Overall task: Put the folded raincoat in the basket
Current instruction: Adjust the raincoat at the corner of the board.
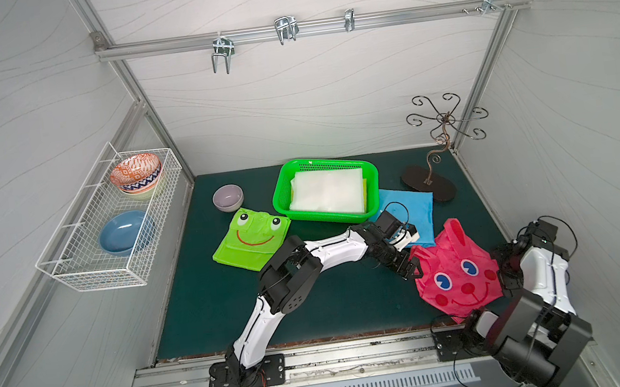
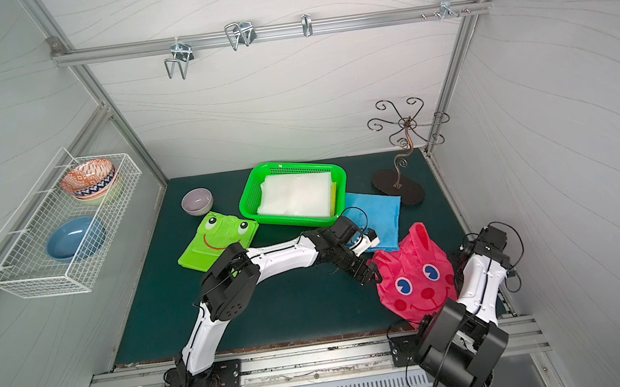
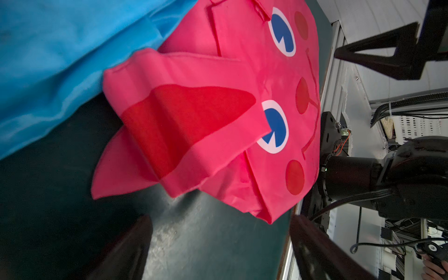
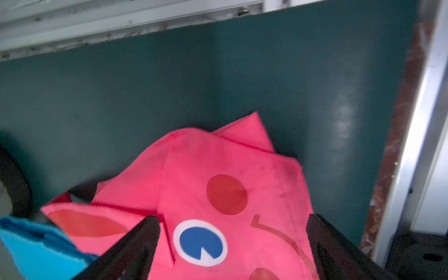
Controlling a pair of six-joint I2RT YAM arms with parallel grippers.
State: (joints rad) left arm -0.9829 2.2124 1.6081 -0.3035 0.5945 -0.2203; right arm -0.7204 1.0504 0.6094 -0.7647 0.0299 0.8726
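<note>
Found the pink raincoat (image 1: 457, 273) (image 2: 415, 278), folded and printed with a rabbit face, lying on the dark green mat (image 1: 214, 314) near its front right corner; not in the basket (image 1: 319, 214) (image 2: 283, 218) but apart from it; saw one ear folded down over the face in the left wrist view (image 3: 242, 109).

Noted the basket at the back middle of the mat, holding a pale folded sheet (image 1: 326, 190) over a yellow one (image 1: 365, 191); noted a blue folded cloth (image 1: 414, 205) between basket and raincoat, its near corner touching the pink fabric; also a green frog-faced raincoat (image 1: 249, 238) on the basket's other side.

Observed the left gripper (image 1: 410, 268) (image 2: 370, 271) (image 3: 220, 218) low beside the raincoat's edge toward the mat's middle, jaws spread wide, nothing between them.

Observed the right gripper (image 1: 505, 271) (image 4: 232, 220) at the opposite edge, jaws likewise released and splayed, the printed face (image 4: 218, 194) showing between the fingers (image 4: 135, 242); could not tell whether either gripper touched the fabric.
</note>
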